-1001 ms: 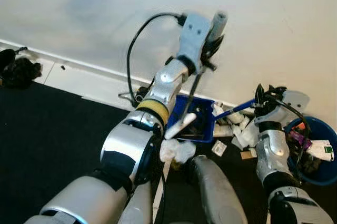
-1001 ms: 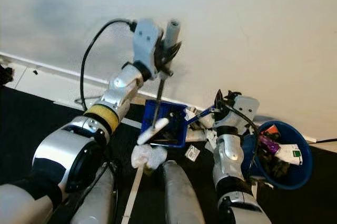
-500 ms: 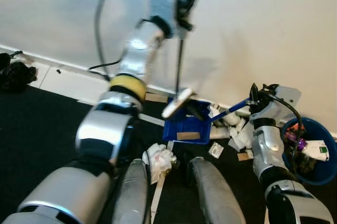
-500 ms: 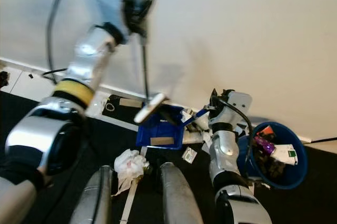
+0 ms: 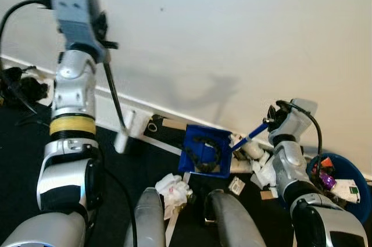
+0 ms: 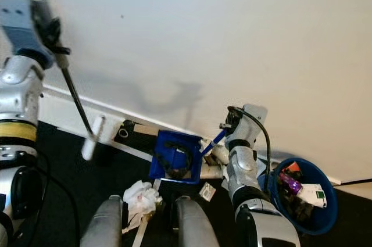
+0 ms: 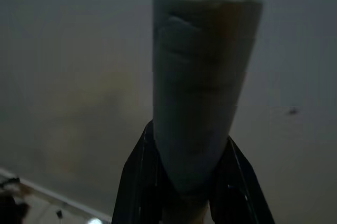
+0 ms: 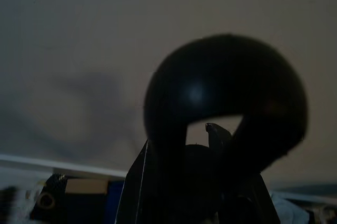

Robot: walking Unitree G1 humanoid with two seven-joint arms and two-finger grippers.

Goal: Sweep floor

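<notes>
1. Blue dustpan: it is sitting on the dark floor just out from the wall, tipped mouth-up so its load stays in. You are looking at dark debris lying inside it.
2. Right gripper: you are holding the dustpan's blue handle by its black knob; the fingers are clamped on that knob, which is what is keeping the pan tilted and steady for the next pass.
3. Left gripper: you are raising it high, off to the left, with its fingers closed round the pale grip of the broom. The thin dark shaft is slanting down toward the baseboard, and the pale head is hanging near the floor, well apart from the pan. Judging by the pose, you are lifting the broom clear to start a fresh stroke.
4. Litter: crumpled white paper is lying on the floor between the robot's legs, just in front of the pan; more white and tan scraps are piling against the wall beside the handle. Those are still waiting to be swept in.
5. Bin: a blue tub of rubbish is standing to the right, near enough for you to tip the pan into it.
</notes>
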